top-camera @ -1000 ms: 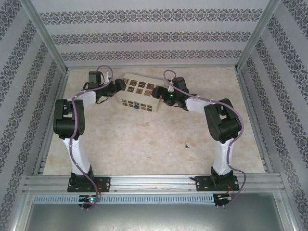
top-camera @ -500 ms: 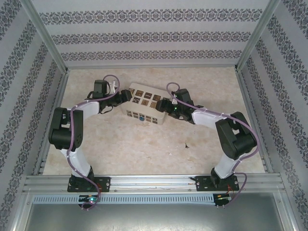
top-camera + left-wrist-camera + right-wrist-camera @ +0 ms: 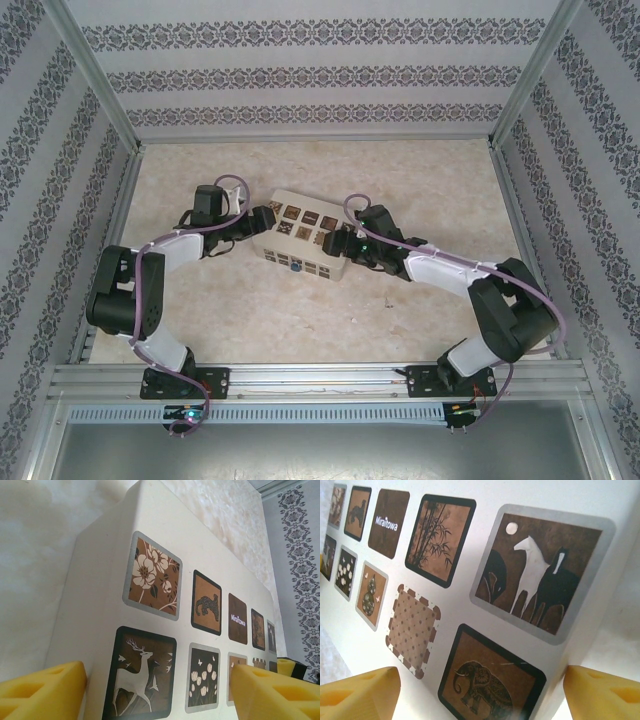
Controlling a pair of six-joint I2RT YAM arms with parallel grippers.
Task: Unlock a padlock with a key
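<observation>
Wallpaper (image 3: 320,75) with dark floral bands encloses the marbled beige tabletop (image 3: 300,300) at nine, twelve and three o'clock; an aluminium rail (image 3: 320,378) runs along six o'clock.

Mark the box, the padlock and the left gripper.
White box with dark patterned squares (image 3: 300,222), top external view, top face.
Tiny blue padlock (image 3: 297,266), top external view, body.
Left gripper (image 3: 157,685), left wrist view, between jaws.

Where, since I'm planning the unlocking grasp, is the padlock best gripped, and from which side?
Probably the padlock by its blue body: it sits on the near wall of the white box, so come from the arms' side, pinching left-right. Its keyhole is too small to see.
</observation>
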